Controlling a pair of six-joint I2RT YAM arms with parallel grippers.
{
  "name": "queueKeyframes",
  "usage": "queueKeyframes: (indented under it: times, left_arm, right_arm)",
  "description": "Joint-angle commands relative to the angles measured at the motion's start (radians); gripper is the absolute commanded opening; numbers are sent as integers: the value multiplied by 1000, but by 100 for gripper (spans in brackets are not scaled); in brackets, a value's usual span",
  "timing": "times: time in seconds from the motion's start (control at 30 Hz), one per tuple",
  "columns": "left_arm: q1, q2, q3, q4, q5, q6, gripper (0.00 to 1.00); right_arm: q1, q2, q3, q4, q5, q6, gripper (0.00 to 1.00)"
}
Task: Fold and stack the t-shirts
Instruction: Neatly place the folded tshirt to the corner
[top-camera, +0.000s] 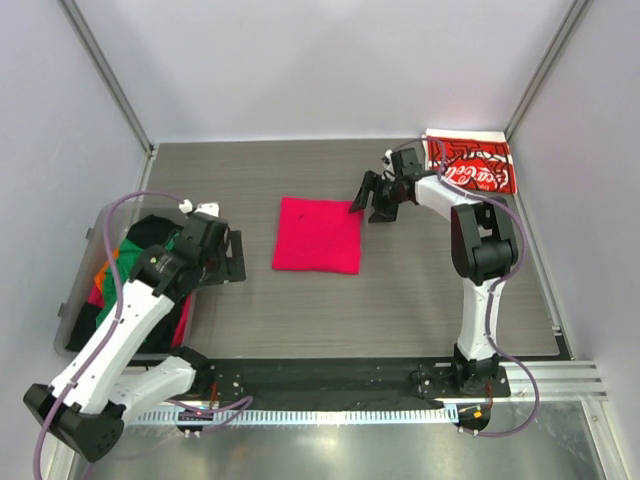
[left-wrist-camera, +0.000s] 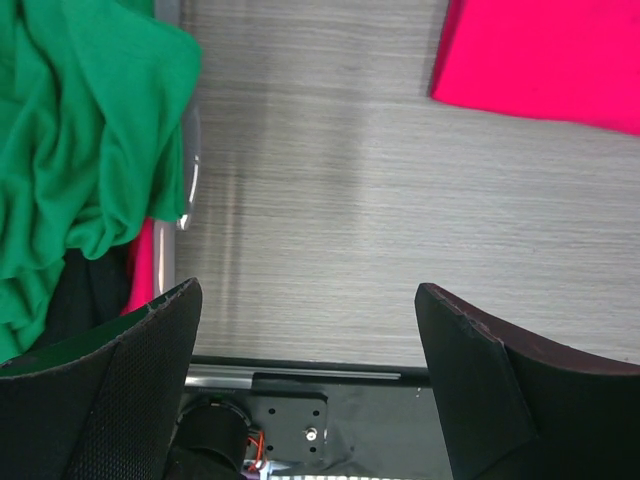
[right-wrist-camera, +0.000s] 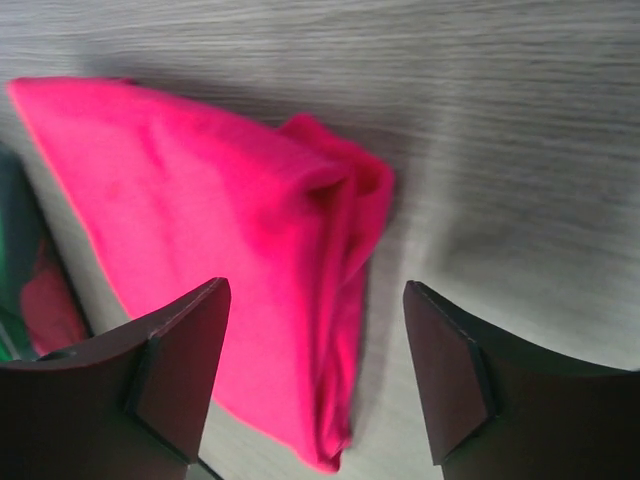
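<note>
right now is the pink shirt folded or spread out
Folded: the pink shirt is a compact square, layered edges visible at its corner.

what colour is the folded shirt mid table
The shirt is plain crimson-pink, clearest in the right wrist view.

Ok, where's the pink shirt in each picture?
Top external: the folded pink t-shirt lies flat in the middle of the table.
Left wrist: only one corner of the pink t-shirt shows, at the top right.
Right wrist: the pink t-shirt fills the left and middle, its bunched folded corner towards the right.
Shared landmark: the grey wood-grain table under it in all three views.
</note>
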Motion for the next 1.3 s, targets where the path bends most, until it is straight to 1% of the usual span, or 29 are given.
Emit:
queueKeyframes:
  times: [0.0, 0.03, 0.13, 0.17, 0.2, 0.27, 0.33, 0.37, 0.43, 0.47, 0.53, 0.6, 0.67, 0.77, 0.8, 0.83, 0.9, 0.93, 1.03, 1.17, 1.27]
  left_arm:
    - [3, -58, -5, 37, -52, 8, 88]
    - [3, -64, -7, 46, -54, 15, 88]
    - [2, -80, -13, 57, -60, 18, 87]
    - [3, -81, -14, 60, -62, 16, 87]
    - [3, -89, -16, 62, -65, 15, 87]
    - [2, -103, -25, 69, -77, 5, 87]
    - [2, -126, -37, 88, -83, 2, 88]
    - [2, -135, -50, 97, -85, -1, 88]
    - [2, -170, -67, 123, -88, -4, 89]
    - [3, -185, -89, 134, -98, -11, 89]
    - [3, -212, -106, 152, -109, -21, 90]
    - [3, -250, -129, 160, -140, -37, 90]
    - [3, -281, -139, 163, -160, -41, 91]
    - [3, -301, -140, 161, -181, -50, 91]
    - [2, -302, -140, 157, -189, -51, 91]
    - [3, -304, -140, 155, -192, -53, 91]
    - [3, -299, -142, 157, -195, -53, 91]
    - [3, -296, -142, 157, -200, -54, 91]
    - [2, -275, -137, 151, -203, -56, 90]
    - [3, -259, -133, 144, -201, -57, 89]
    - [3, -259, -134, 146, -203, -57, 88]
  right_arm:
    - [1, 48, 48, -2, -1, -30, 75]
    - [0, 74, 48, 25, -16, -34, 73]
    - [3, 127, 53, 52, -50, -53, 65]
    - [2, 137, 51, 59, -60, -54, 60]
    - [2, 146, 45, 72, -74, -54, 58]
    - [2, 160, 11, 130, -131, -45, 52]
    - [2, 168, -24, 189, -163, -37, 48]
    - [0, 172, -38, 211, -195, -28, 40]
    - [0, 174, -67, 256, -221, -27, 29]
    - [0, 171, -70, 260, -229, -36, 14]
    - [-3, 158, -78, 256, -231, -44, 1]
    - [-11, 134, -78, 245, -216, -56, 1]
    - [-32, 88, -59, 184, -177, -74, 1]
    - [-64, 25, -1, 49, -64, -151, 1]
    - [-72, 10, 34, 12, -32, -206, 1]
    - [-80, -16, 52, -55, 37, -226, 1]
    - [-106, -35, 111, -118, 103, -275, 1]
    - [-117, -47, 129, -170, 164, -313, 1]
    - [-163, -61, 203, -242, 232, -378, 1]
    - [-201, -104, 269, -273, 407, -468, 1]
    - [-221, -105, 329, -272, 478, -530, 1]
